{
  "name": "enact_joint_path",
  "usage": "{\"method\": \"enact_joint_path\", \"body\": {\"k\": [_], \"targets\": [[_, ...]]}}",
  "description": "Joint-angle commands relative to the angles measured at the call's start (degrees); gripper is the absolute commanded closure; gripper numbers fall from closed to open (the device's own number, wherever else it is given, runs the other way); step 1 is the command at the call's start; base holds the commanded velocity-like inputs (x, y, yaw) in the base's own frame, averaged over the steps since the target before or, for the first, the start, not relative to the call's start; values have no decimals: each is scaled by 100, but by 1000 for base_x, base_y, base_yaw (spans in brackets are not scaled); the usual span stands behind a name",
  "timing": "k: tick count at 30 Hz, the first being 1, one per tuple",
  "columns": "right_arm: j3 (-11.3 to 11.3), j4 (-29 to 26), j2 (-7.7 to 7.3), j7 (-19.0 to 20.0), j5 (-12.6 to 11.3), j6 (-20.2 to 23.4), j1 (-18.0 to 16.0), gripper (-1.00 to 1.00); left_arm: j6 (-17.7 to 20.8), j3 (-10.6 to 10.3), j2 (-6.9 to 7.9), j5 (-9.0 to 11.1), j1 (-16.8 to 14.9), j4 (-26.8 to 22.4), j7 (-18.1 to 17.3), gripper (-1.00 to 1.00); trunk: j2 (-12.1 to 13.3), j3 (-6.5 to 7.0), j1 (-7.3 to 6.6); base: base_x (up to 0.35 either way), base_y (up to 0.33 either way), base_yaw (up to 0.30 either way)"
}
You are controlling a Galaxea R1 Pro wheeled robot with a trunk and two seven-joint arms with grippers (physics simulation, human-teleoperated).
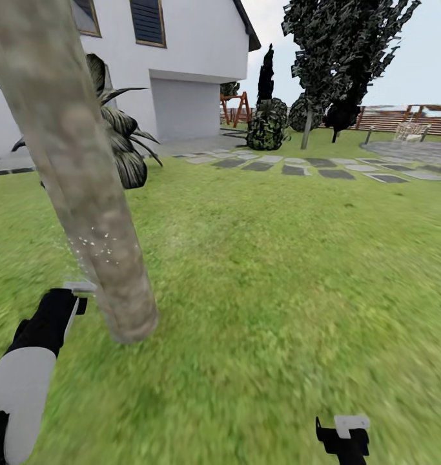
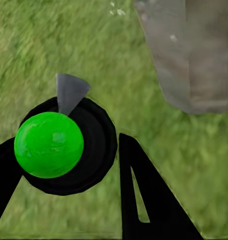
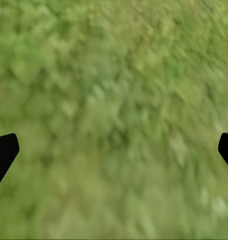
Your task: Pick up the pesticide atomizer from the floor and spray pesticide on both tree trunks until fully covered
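A thick pale tree trunk (image 1: 84, 174) leans across the left of the head view, rooted in the grass. White spray specks (image 1: 97, 248) dot its lower part. My left gripper (image 1: 73, 298) sits just left of the trunk's base, shut on the pesticide atomizer (image 1: 79, 285). In the left wrist view the atomizer (image 2: 48, 145) is a black round body with a bright green top and a grey nozzle, held between the black fingers (image 2: 139, 190), with the trunk (image 2: 194, 55) close beyond. My right gripper (image 1: 347, 434) hangs open over bare grass, low on the right (image 3: 114, 150).
A white house (image 1: 194, 45) stands behind, with a broad striped-leaf plant (image 1: 123, 142) by the trunk. Grey stepping stones (image 1: 310, 166) cross the lawn toward dark bushy trees (image 1: 336, 58) and a brown slat fence (image 1: 401, 119). Open grass lies to the right.
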Motion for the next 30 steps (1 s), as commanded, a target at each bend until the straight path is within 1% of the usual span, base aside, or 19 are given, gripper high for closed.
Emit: {"method": "enact_joint_path", "body": {"k": [1,4,6,9,10,12,13,14,15,16,18,20,21,24,25,27,29,30], "targets": [[-43,7,4,-17,62,-15,-4,-100,22,-3,0,23,43,-7,30,100,-2,-4,1,215,-151,0],[-43,7,6,-16,61,-15,-4,-100,21,-3,1,23,92,-15,29,100,-2,-4,1,78,-51,31],[-43,7,8,-17,63,-15,-4,-100,10,-2,-2,28,122,-16,29,100,-2,-4,1,12,-8,211],[-43,7,14,-21,65,-15,-4,-100,-286,7,-26,49,203,-6,51,100,-2,-4,1,2,-1,265],[-43,7,15,-22,66,-15,-4,-100,-478,14,-69,52,214,-2,82,100,-2,-4,1,0,0,273],[-43,7,15,-23,67,-15,-4,-100,-575,53,-122,52,224,14,99,100,-2,-4,1,0,0,274],[-43,7,15,-23,68,-15,-4,-100,-611,136,-139,51,230,86,103,100,-2,-4,1,0,0,219],[-43,7,15,-23,68,-15,-4,-100,-635,267,-149,59,233,198,100,100,-2,-4,1,0,0,117],[-43,7,9,-23,66,-15,-4,-100,-749,462,-197,66,236,463,77,100,-2,-4,1,0,0,31],[-43,7,8,-23,67,-15,-4,-100,-892,499,-243,61,240,590,87,100,-2,-4,1,6,-7,16],[-43,7,8,-23,65,-15,-4,-100,-1213,508,-354,40,267,737,103,100,-2,-4,1,107,-124,6],[-43,7,7,-23,61,-15,-4,-100,-1349,508,-462,39,292,777,108,100,-2,-4,1,189,-193,1],[-43,7,7,-23,61,-15,-4,-100,-1365,508,-479,41,295,783,111,100,-2,-4,1,214,-202,0],[-43,7,6,-23,65,-15,-4,-100,-1373,526,-478,23,299,783,115,100,-2,-4,1,230,-196,0],[-43,7,1,-23,64,-15,-4,-100,-1365,538,-447,13,318,787,116,100,-2,-4,1,235,-193,0],[-43,7,0,-23,61,-15,-4,-100,-1361,548,-417,20,434,746,153,100,-2,-4,1,236,-193,0],[-43,7,4,-23,61,-15,-4,-100,-1365,545,-413,23,496,726,294,100,-2,-4,1,236,-192,0],[-43,7,6,-23,61,-15,-4,-100,-1368,550,-409,24,521,753,462,100,-2,-4,1,167,-221,0]]}}
